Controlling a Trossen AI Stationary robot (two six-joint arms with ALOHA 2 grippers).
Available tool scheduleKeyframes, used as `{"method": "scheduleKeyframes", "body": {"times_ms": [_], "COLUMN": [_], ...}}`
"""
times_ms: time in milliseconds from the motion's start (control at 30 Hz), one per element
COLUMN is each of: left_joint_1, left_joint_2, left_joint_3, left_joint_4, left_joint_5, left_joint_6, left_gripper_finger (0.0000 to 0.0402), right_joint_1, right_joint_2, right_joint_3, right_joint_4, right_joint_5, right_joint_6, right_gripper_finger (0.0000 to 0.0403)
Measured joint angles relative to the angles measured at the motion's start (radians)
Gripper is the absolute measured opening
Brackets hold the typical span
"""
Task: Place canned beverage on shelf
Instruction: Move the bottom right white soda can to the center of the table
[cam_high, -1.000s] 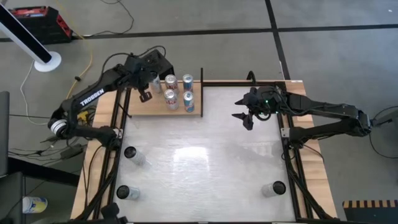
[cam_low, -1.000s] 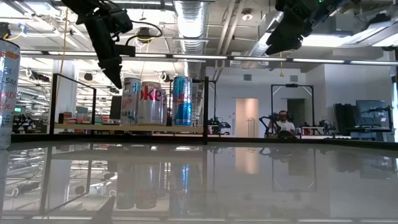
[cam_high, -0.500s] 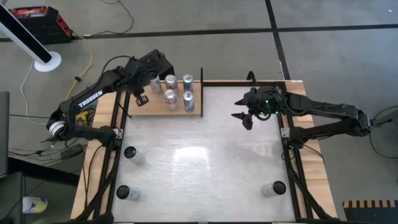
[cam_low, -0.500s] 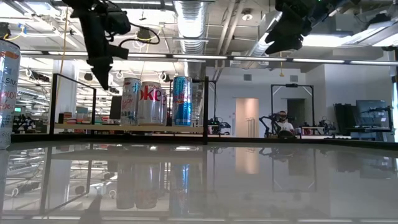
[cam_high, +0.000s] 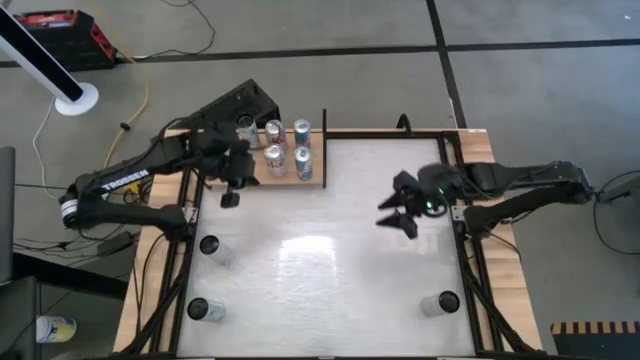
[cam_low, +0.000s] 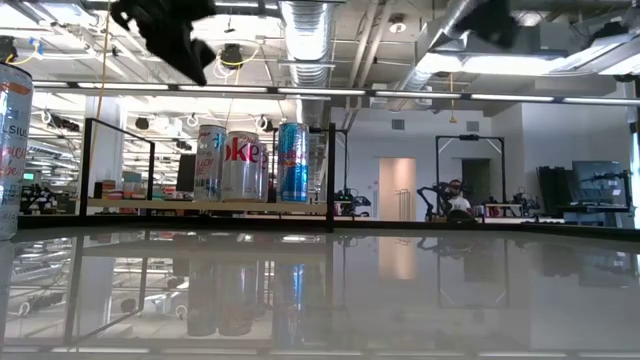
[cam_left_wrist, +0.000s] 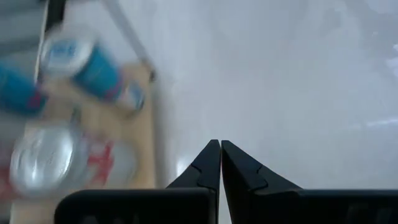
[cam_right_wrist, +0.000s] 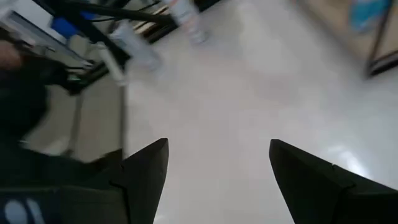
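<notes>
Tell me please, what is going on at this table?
A two-armed robot is putting drink cans on a small wooden shelf at the table's far left corner. Five cans stand there. The left gripper is shut and empty beside the shelf. The right gripper is open and empty. Three cans wait on the table.

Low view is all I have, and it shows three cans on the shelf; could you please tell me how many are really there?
Observer: The high view shows five shelved cans on the shelf, in two rows.
Operator: Thank you. Are the tools holding anything?
Observer: No. The left tool is shut and empty beside the shelf; the right tool is open and empty over the table's right side.
Operator: Any cans left to place?
Observer: Three loose cans stand on the tabletop.
</notes>
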Motion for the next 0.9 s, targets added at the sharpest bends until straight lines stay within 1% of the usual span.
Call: {"method": "scheduleKeyframes", "body": {"times_ms": [133, 233, 300, 400, 467, 567, 600, 667, 767, 900], "left_joint_1": [-0.103, -0.162, -0.200, -0.247, -0.273, -0.296, -0.303, -0.310, -0.315, -0.315], "left_joint_2": [-0.027, -0.034, -0.037, -0.040, -0.036, -0.034, -0.032, -0.033, -0.033, -0.033], "left_joint_3": [-0.032, -0.051, -0.081, -0.131, -0.157, -0.196, -0.204, -0.215, -0.222, -0.222], "left_joint_4": [0.074, 0.115, 0.204, 0.347, 0.433, 0.509, 0.536, 0.560, 0.589, 0.608], "left_joint_5": [-0.009, -0.060, -0.084, -0.090, -0.090, -0.089, -0.089, -0.087, -0.047, 0.014], "left_joint_6": [-0.006, -0.037, -0.055, -0.039, -0.010, 0.032, 0.044, 0.070, 0.105, 0.113], "left_gripper_finger": [0.0000, 0.0000, 0.0000, 0.0000, 0.0000, 0.0000, 0.0000, 0.0000, 0.0000, 0.0000], "right_joint_1": [0.184, 0.282, 0.318, 0.361, 0.398, 0.467, 0.493, 0.541, 0.608, 0.692], "right_joint_2": [0.048, 0.125, 0.185, 0.283, 0.352, 0.449, 0.477, 0.518, 0.563, 0.608], "right_joint_3": [0.080, 0.190, 0.282, 0.430, 0.519, 0.634, 0.662, 0.686, 0.694, 0.693], "right_joint_4": [-0.102, -0.221, -0.373, -0.600, -0.766, -0.937, -0.967, -0.968, -0.963, -0.971], "right_joint_5": [0.068, 0.065, 0.061, 0.049, 0.011, -0.055, -0.083, -0.116, -0.129, -0.144], "right_joint_6": [0.250, 0.413, 0.533, 0.777, 0.950, 1.172, 1.225, 1.291, 1.396, 1.507], "right_gripper_finger": [0.0302, 0.0302, 0.0302, 0.0302, 0.0302, 0.0302, 0.0302, 0.0302, 0.0302, 0.0302]}}
